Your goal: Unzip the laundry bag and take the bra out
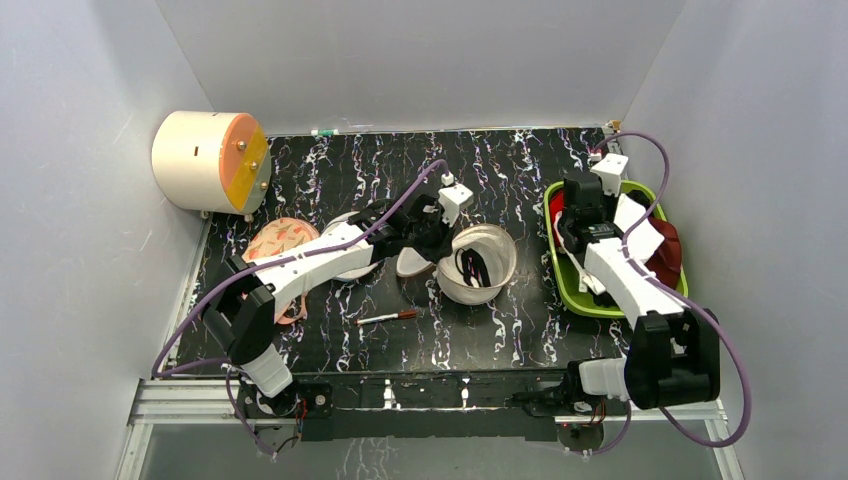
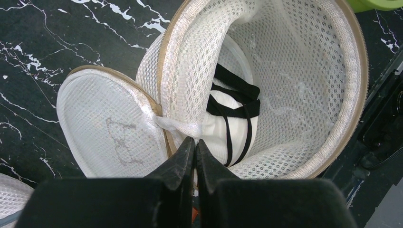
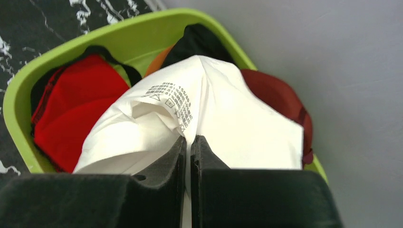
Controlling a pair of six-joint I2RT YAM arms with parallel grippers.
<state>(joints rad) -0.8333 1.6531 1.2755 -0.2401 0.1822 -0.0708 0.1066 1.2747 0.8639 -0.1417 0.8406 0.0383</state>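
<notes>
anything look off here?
Right gripper is clamped on a white garment in the green bin, away from the open laundry bag. A pen lies loose near the bag.

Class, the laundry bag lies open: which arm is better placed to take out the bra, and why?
Left. The left claw grips the laundry bag at its rim, right beside the bra inside. The right claw is off over the green basket, pinching a white garment.

The bag [image 1: 497, 246] lies open on the table [image 1: 520, 170], the bra [image 1: 471, 267] inside, left pincer [image 1: 425, 238] at its rim.
</notes>
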